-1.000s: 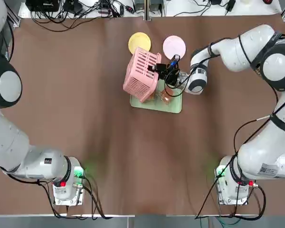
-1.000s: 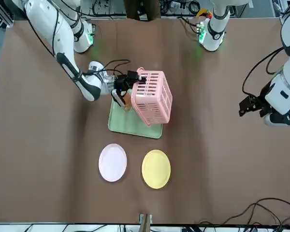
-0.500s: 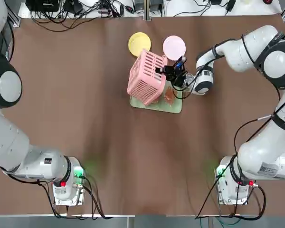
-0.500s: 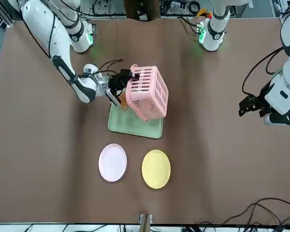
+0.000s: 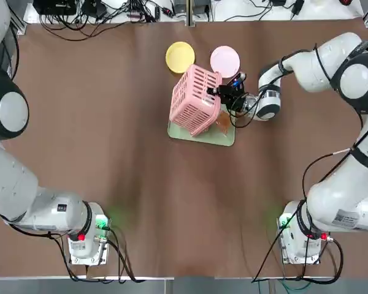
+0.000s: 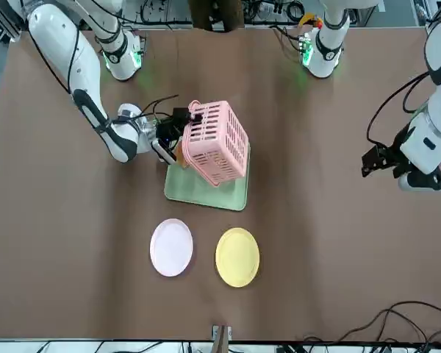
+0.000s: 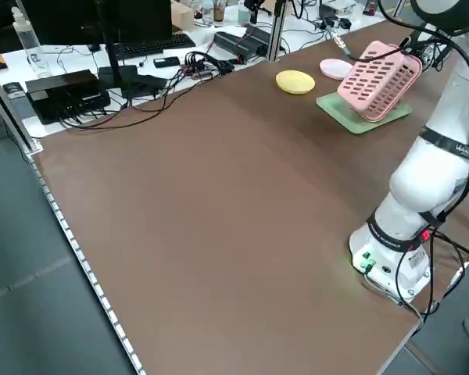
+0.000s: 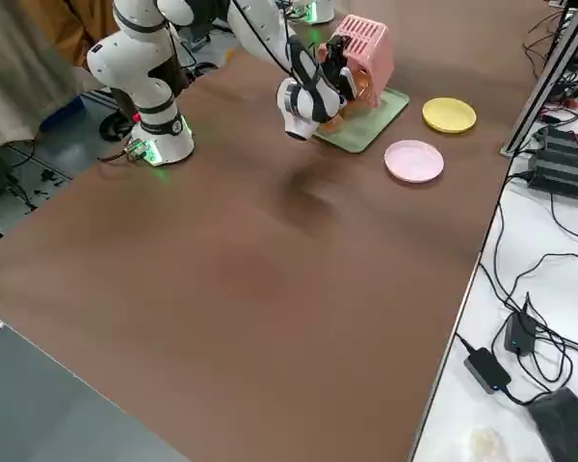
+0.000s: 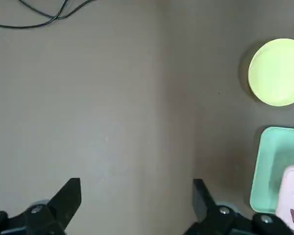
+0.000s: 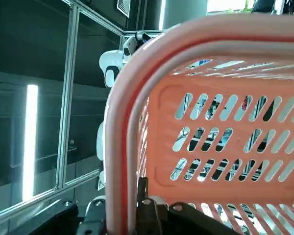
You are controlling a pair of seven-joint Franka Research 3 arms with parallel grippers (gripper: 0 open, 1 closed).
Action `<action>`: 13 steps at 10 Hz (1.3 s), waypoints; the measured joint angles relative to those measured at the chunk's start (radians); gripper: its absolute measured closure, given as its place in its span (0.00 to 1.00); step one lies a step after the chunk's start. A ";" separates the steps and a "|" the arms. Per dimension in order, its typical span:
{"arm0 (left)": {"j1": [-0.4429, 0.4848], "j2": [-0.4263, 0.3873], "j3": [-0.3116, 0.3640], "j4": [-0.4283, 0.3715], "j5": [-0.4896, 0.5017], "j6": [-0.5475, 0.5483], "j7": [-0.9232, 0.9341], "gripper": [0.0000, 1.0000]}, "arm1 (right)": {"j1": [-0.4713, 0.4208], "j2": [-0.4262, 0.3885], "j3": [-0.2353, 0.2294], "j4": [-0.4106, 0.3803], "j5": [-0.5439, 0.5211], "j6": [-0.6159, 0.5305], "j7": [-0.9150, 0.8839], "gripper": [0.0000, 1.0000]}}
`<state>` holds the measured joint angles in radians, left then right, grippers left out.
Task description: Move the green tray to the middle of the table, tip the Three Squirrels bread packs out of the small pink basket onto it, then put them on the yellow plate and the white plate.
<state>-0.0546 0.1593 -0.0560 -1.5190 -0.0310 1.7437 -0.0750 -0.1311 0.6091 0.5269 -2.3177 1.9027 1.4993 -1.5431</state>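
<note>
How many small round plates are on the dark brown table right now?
2. The small round yellow plate and the small round pinkish-white plate lie side by side, apart, beyond the pale green tray, both bare. None seems hidden.

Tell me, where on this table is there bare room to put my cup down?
The table is bare on the whole left half and across the near stretch between the arm bases. It is crowded at the far middle: green tray, tipped small pink basket held by the right gripper, yellow plate, white plate.

The right end effector (image 5: 216,92) is reaching sideways, jaws clamped; the left end effector (image 9: 137,205) is hanging spread wide, pointing down.
</note>
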 joint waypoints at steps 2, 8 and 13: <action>0.000 0.000 0.000 0.000 0.000 0.000 -0.001 0.00 | 0.000 0.000 0.000 0.001 0.000 -0.002 0.000 0.93; 0.000 0.001 -0.001 0.000 0.000 0.000 -0.001 0.00 | 0.034 0.040 0.044 0.105 0.051 0.027 0.001 0.93; 0.000 0.001 -0.001 0.000 0.000 0.000 -0.001 0.00 | 0.083 0.142 0.070 0.210 0.110 0.046 -0.016 0.93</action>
<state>-0.0546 0.1600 -0.0566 -1.5190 -0.0309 1.7436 -0.0761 -0.0478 0.7516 0.5974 -2.1081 2.0122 1.5458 -1.5586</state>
